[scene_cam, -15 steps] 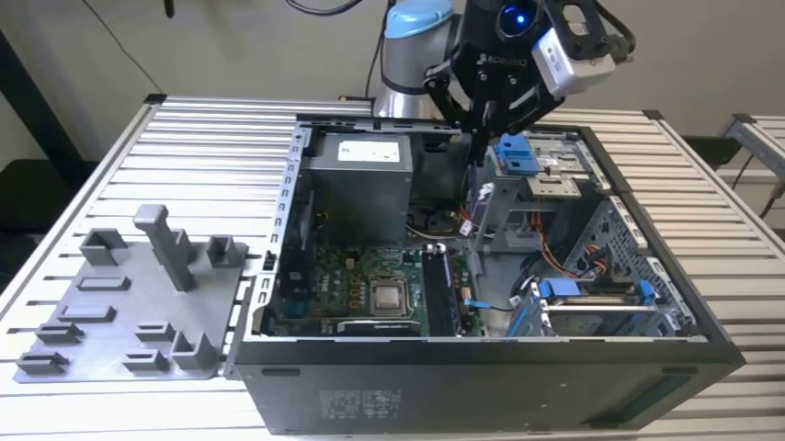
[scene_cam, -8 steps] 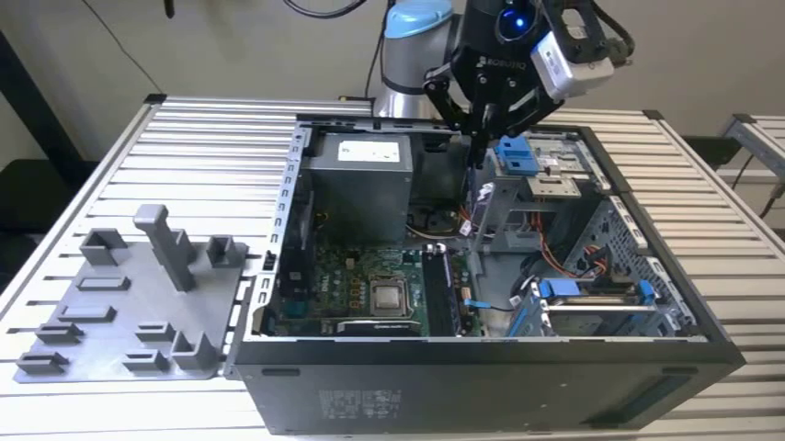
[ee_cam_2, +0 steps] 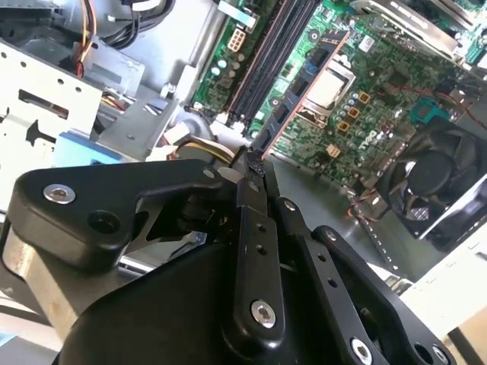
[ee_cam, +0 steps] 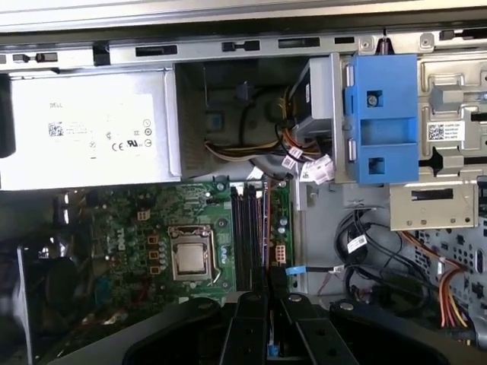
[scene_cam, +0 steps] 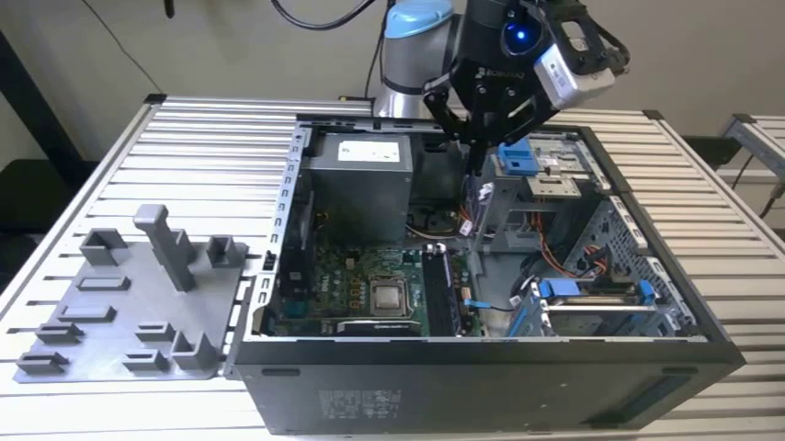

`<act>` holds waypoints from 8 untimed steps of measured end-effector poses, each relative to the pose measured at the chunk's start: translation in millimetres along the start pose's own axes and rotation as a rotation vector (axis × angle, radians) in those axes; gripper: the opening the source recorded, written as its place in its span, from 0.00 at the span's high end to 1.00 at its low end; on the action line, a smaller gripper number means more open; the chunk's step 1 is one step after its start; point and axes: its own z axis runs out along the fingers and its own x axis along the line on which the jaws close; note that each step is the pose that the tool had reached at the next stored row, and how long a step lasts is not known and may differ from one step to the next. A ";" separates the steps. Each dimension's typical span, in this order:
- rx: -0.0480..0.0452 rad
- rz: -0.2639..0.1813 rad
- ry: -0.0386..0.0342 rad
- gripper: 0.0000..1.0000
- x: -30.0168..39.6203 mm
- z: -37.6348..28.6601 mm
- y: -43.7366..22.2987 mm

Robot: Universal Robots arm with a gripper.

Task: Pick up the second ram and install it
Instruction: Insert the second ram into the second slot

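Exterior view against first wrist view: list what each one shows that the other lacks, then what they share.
Exterior view alone: the grey tray on the slatted table beside the computer case, and the arm above it.

First wrist view alone: the blue bracket face-on and the cable connectors beside it.

Shared: the motherboard, processor socket, power supply, and the gripper holding the second ram on edge.

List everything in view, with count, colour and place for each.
Computer case: one, black, open, on the table.
Table: one, pale slatted metal.
Tray: one, grey, with upright blocks, beside the case on the exterior view's left.
Power supply: one, grey, inside the case.
Motherboard: one, green, on the case floor.
Processor: one, silver, on the motherboard.
Fan: one, black, next to the motherboard.
Memory stick: one, thin, held edge-on above the motherboard.
Gripper: one, black, shut on the memory stick.
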 end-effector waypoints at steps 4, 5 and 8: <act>0.0008 -0.027 0.0067 0.87 -0.1 5.8 -1.8; 0.0007 -0.033 0.0068 0.87 0.0 7.7 -2.0; 0.0007 -0.041 0.0068 0.87 -0.2 13.2 -2.8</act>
